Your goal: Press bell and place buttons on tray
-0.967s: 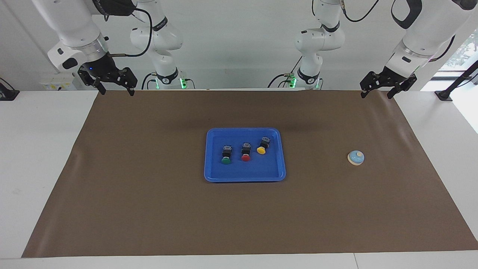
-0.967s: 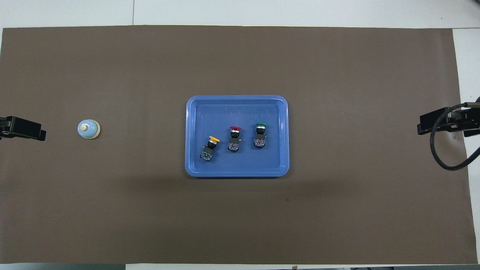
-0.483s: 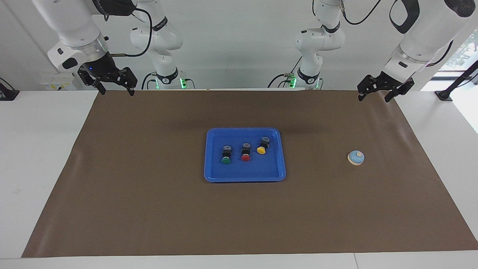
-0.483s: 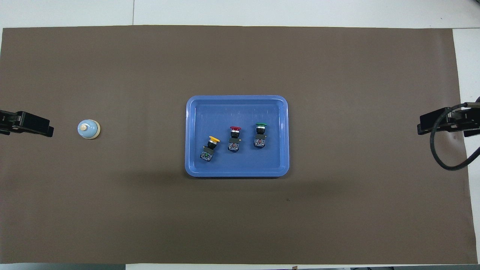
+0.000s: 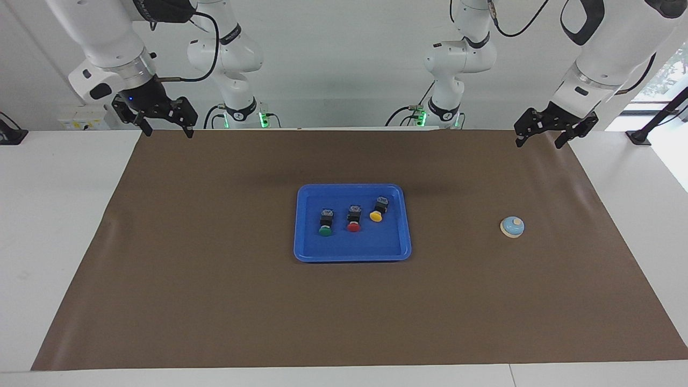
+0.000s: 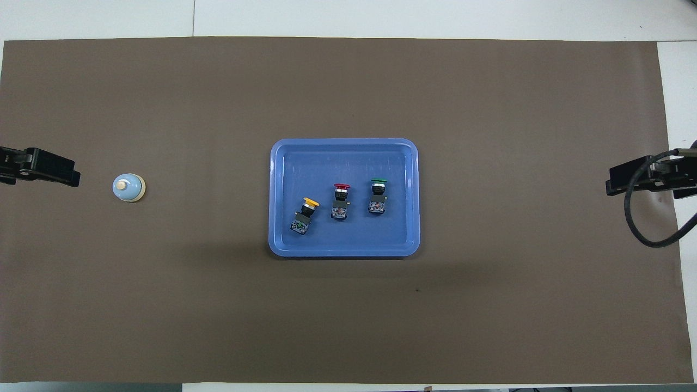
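A brown mat covers the white counter. The blue tray at its centre holds the yellow button, red button and green button. Only the facing view shows both arms' fingers spread. The bell sits at three o'clock from the raised left gripper; the right gripper waits well apart.

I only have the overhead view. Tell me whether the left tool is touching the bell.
Observer: No. The facing view shows the left tool hanging high above the mat, well clear of the bell.
Operator: Report its fingers.
Observer: Open, pointing down, holding nothing.
Operator: Now the right tool.
Observer: The right tool also hangs raised over its own end of the mat, open and empty.
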You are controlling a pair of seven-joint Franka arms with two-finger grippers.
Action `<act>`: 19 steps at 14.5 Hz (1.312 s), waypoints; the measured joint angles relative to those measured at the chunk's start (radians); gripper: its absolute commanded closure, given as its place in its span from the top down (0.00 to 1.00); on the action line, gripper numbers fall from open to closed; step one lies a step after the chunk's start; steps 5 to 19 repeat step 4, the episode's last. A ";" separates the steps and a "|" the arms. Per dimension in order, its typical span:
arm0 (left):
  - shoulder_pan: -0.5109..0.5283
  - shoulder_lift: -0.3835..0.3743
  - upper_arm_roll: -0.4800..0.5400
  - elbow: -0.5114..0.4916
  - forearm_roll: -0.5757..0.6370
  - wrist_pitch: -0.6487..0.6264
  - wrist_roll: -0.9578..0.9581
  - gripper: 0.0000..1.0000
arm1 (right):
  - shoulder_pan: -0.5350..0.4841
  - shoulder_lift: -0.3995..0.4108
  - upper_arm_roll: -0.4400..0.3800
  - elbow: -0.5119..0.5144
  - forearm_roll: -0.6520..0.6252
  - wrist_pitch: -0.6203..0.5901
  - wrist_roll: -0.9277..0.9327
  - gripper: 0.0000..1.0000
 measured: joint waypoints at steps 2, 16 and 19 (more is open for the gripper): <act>0.000 0.000 0.000 0.003 0.000 0.000 -0.025 1.00 | 0.000 0.000 0.000 0.000 0.000 0.000 0.000 1.00; 0.000 0.000 0.000 0.004 0.000 0.000 -0.030 1.00 | 0.000 0.000 0.000 0.000 0.000 0.000 0.000 1.00; 0.000 0.000 0.000 0.004 0.000 0.000 -0.030 1.00 | 0.000 0.000 0.000 0.000 0.000 0.000 0.000 1.00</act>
